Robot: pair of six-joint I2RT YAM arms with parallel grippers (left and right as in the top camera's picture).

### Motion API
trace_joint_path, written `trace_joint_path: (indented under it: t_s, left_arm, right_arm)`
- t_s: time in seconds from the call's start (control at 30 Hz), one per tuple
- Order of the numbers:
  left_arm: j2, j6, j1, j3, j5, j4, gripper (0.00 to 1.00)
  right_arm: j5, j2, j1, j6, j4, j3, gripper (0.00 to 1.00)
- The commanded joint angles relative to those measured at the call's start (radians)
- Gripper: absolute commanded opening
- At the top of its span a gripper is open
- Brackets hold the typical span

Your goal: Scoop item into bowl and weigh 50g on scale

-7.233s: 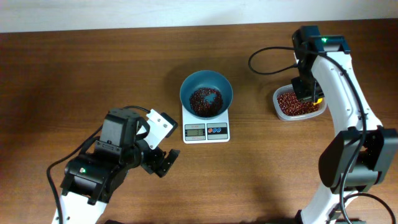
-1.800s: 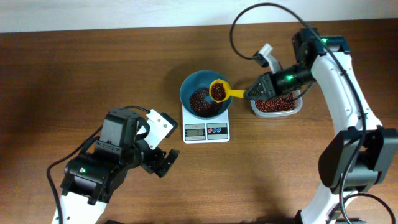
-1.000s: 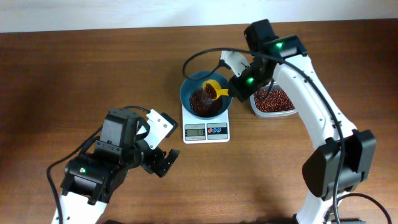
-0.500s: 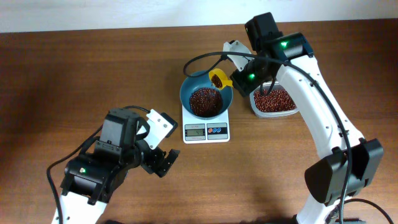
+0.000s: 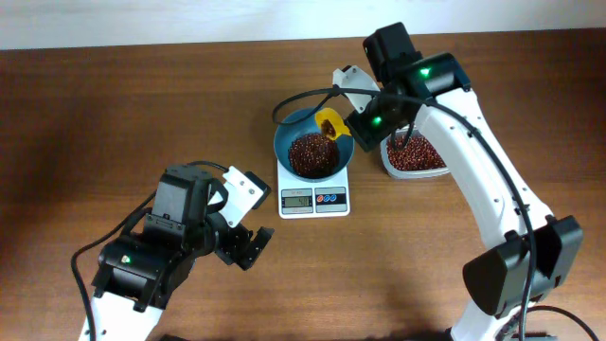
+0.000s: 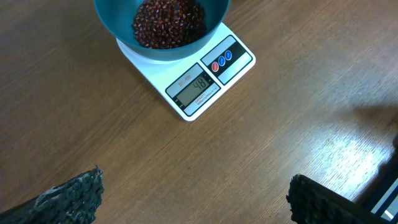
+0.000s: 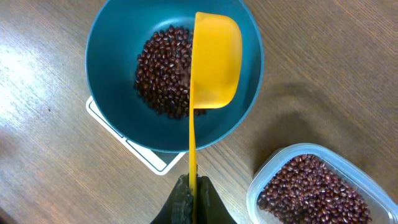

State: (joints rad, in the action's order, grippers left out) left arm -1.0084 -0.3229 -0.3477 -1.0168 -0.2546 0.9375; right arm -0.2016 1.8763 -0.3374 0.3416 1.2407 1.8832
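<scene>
The teal-blue bowl (image 5: pixel 295 132) sits on the white scale (image 5: pixel 313 198) and holds a heap of red-brown beans (image 5: pixel 311 153). The display reads about 48 in the left wrist view (image 6: pixel 198 87). My right gripper (image 7: pixel 193 198) is shut on the handle of a yellow scoop (image 7: pixel 216 59), turned on its side over the bowl (image 7: pixel 109 50) and its beans (image 7: pixel 163 71). In the overhead view the scoop (image 5: pixel 330 123) is at the bowl's upper right rim. My left gripper (image 6: pixel 193 196) is open and empty above bare table, near the scale.
A clear plastic tub (image 5: pixel 415 153) with more beans stands right of the scale; it also shows in the right wrist view (image 7: pixel 311 186). A black cable loops over the bowl's far side (image 5: pixel 289 99). The left arm's base is at the front left (image 5: pixel 151 251).
The right gripper carried the scoop from the tub to over the bowl and tipped it; the beans fell into the bowl. The left arm has not moved.
</scene>
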Motion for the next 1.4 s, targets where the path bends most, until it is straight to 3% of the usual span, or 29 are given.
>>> trace_joint_path:
  t_s: [0.0, 0.43, 1.03, 1.37]
  left_arm:
    - [0.000, -0.019, -0.003, -0.002, -0.014, -0.002, 0.99]
    - [0.000, -0.019, -0.003, -0.002, -0.014, -0.002, 0.99]
    - [0.000, -0.019, -0.003, -0.002, -0.014, -0.002, 0.99]
    - [0.000, -0.019, -0.003, -0.002, -0.014, -0.002, 0.99]
  right_arm:
    - [0.011, -0.038, -0.003, -0.010, 0.002, 0.018, 0.04]
    - [-0.133, -0.037, 0.008, -0.011, 0.027, 0.018, 0.04]
    - [-0.573, -0.037, 0.245, -0.015, 0.053, 0.018, 0.04]
    - [-0.519, -0.038, 0.435, -0.002, 0.137, 0.018, 0.04]
